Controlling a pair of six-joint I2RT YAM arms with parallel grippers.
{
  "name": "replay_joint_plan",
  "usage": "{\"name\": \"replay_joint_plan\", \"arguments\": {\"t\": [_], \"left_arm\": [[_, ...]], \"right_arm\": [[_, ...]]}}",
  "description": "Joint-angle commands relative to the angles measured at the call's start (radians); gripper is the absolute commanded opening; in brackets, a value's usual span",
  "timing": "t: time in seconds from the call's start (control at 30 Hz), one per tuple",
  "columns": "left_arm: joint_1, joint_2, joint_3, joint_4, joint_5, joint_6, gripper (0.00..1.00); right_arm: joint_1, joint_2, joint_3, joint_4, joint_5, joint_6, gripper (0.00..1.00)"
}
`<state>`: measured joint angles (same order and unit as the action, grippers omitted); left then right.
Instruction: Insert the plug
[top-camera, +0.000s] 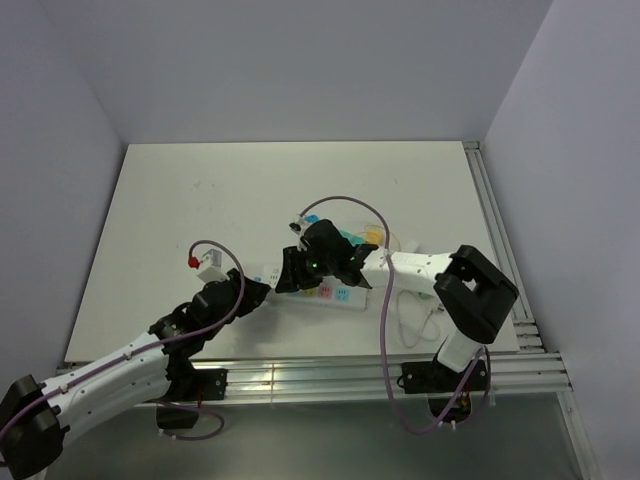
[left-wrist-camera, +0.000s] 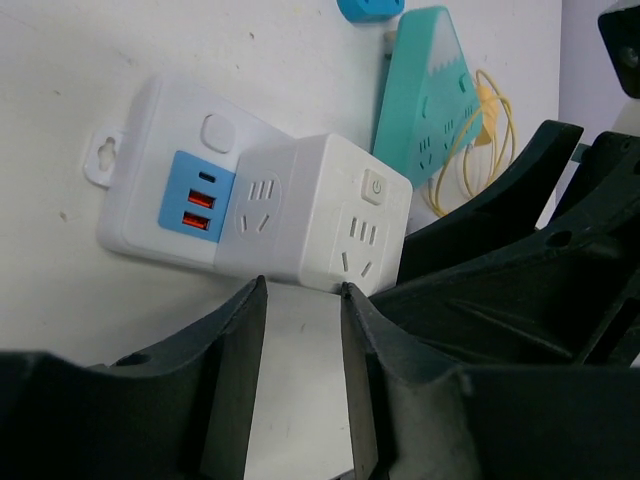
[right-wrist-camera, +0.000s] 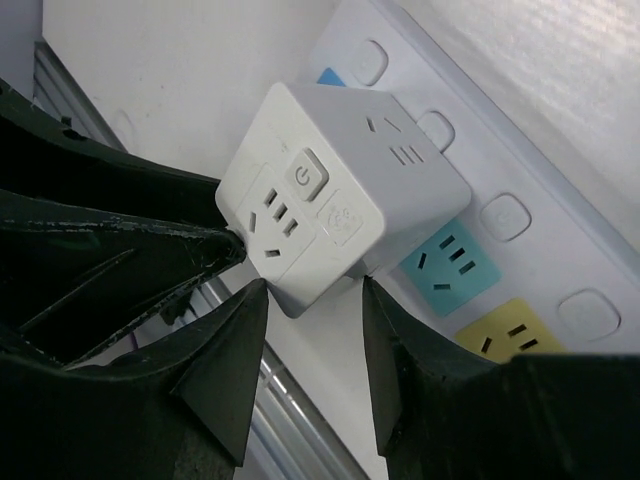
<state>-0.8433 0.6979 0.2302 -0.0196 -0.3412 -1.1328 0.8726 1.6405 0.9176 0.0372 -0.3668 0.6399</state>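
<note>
The plug is a white cube adapter (left-wrist-camera: 320, 215) with its own sockets and a power button. It stands on the left end of a white power strip (left-wrist-camera: 165, 150), next to the blue USB panel. My right gripper (right-wrist-camera: 310, 285) stands part open with its two tips on either side of the cube's (right-wrist-camera: 340, 190) lower corner. My left gripper (left-wrist-camera: 300, 292) stands narrowly open, its tips just at the cube's near bottom edge and only bare table between the fingers. In the top view both grippers (top-camera: 262, 290) (top-camera: 290, 272) meet over the strip's (top-camera: 340, 293) left end and partly hide the cube.
A teal power strip (left-wrist-camera: 430, 90) and a coiled yellow cable (left-wrist-camera: 480, 140) lie behind the white strip. The strip (right-wrist-camera: 520, 170) has teal and yellow sockets further along. Aluminium rails (top-camera: 380, 375) run along the table's near edge and right side. Purple cables loop over both arms.
</note>
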Motion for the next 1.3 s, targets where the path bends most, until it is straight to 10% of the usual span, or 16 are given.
{"name": "replay_joint_plan", "arguments": {"t": [0.0, 0.3, 0.57, 0.83, 1.27], "left_arm": [[0.059, 0.018, -0.009, 0.041, 0.036, 0.065, 0.40], [0.197, 0.108, 0.037, 0.101, 0.149, 0.140, 0.36], [0.248, -0.024, 0.130, -0.103, 0.126, 0.208, 0.65], [0.250, -0.038, 0.208, -0.140, 0.172, 0.257, 0.72], [0.251, 0.028, 0.307, -0.160, 0.189, 0.337, 0.87]], "right_arm": [[0.002, 0.056, 0.062, 0.015, 0.039, -0.061, 0.50], [-0.053, 0.104, 0.156, 0.000, 0.003, -0.117, 0.52], [-0.115, -0.169, 0.057, -0.092, 0.025, -0.160, 0.73], [-0.230, -0.255, 0.018, -0.218, 0.212, -0.140, 0.75], [-0.247, 0.062, 0.335, -0.332, 0.408, -0.371, 0.84]]}}
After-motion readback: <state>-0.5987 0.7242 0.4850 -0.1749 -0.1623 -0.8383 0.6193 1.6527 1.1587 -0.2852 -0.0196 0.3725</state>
